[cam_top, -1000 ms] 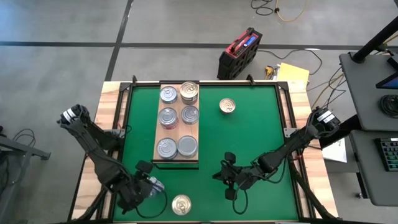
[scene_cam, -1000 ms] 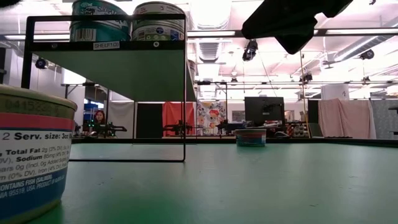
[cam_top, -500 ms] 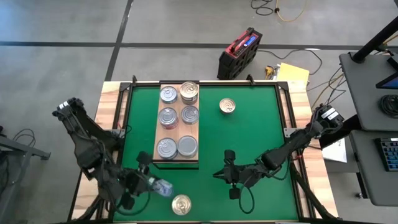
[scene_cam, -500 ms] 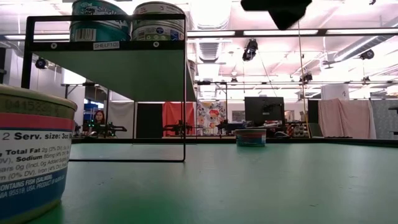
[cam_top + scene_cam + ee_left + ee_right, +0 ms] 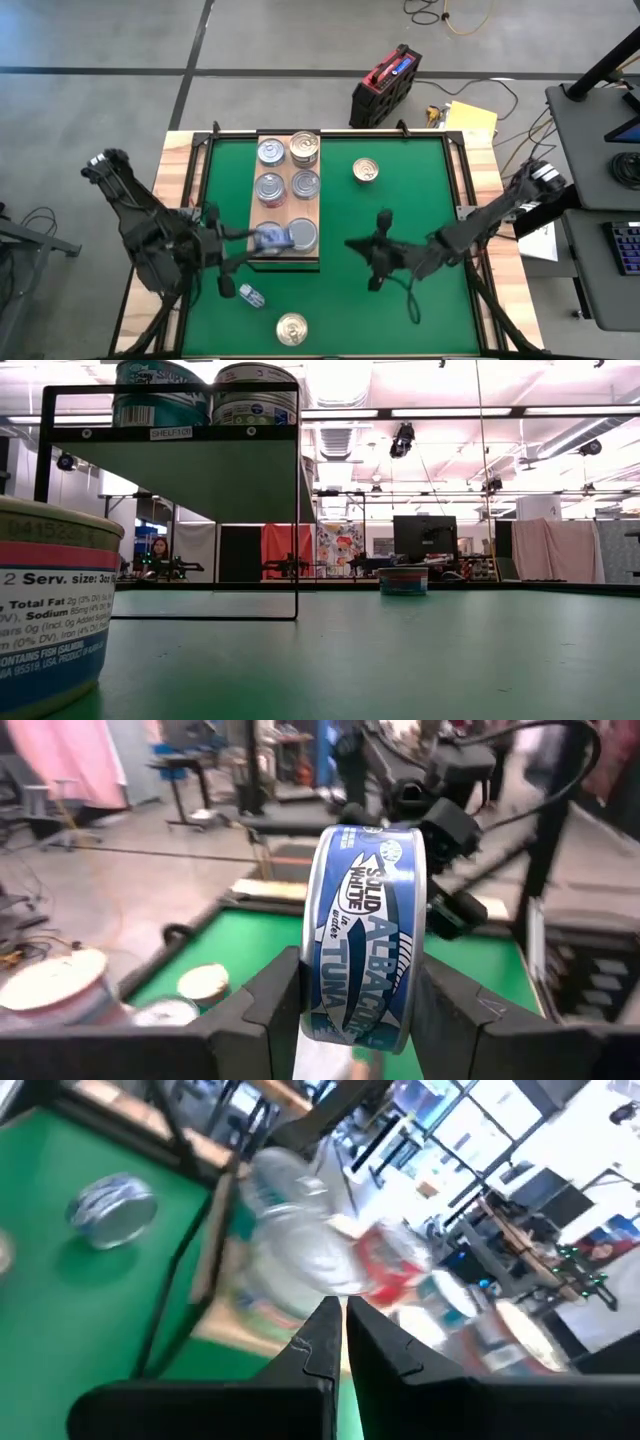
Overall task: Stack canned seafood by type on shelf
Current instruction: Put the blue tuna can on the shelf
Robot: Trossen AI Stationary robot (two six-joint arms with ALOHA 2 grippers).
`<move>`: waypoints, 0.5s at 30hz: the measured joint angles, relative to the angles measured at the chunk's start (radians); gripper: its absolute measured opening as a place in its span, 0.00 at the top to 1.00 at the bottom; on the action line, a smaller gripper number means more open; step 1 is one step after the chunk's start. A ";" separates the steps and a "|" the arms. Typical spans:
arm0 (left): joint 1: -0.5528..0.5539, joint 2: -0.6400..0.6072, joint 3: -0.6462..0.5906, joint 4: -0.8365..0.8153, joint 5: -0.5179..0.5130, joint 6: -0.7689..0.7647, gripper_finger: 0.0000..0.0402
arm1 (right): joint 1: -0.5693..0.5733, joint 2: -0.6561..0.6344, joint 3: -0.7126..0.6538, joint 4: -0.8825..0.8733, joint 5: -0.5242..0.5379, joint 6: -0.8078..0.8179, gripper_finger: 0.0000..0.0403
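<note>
The left tool (image 5: 345,1010) is closed part way on a blue albacore tuna can (image 5: 364,935), which is pinched between the two dark fingers (image 5: 270,1005). In the left wrist view the can is held on its edge, so its flat lid faces sideways and its short middle line lies level, from finger to finger. From above, the left tool (image 5: 262,240) and its can (image 5: 272,238) are seen at the near end of the shelf (image 5: 284,212), over the near-left silver tin and just beside the near-right tin (image 5: 302,234).

To do this step well, the can should be turned until its lid faces up. It should then be lowered slowly and straight onto a tin of the same kind, and let go only when it sits flat. If it is let go while on its edge, it may roll off the shelf.

The right tool (image 5: 381,222) is shut tight with nothing in it, and it is held over the green tabletop (image 5: 400,190) to the right of the shelf.

Two gold-topped tins are left on the tabletop: one (image 5: 366,171) far from the robot and one (image 5: 292,328) at the near edge.
</note>
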 joint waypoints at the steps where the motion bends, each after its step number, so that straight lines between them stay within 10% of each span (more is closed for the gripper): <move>1: 0.009 -0.010 0.009 0.005 -0.005 0.013 0.68 | -0.016 -0.034 0.000 -0.020 -0.022 -0.004 0.97; 8: 0.069 -0.041 0.056 0.004 -0.019 0.138 0.68 | -0.241 -0.222 0.000 -0.171 -0.358 0.068 0.97; 15: 0.157 -0.040 0.184 0.016 -0.050 0.252 0.68 | -0.458 -0.272 0.005 -0.265 -0.392 -0.004 0.97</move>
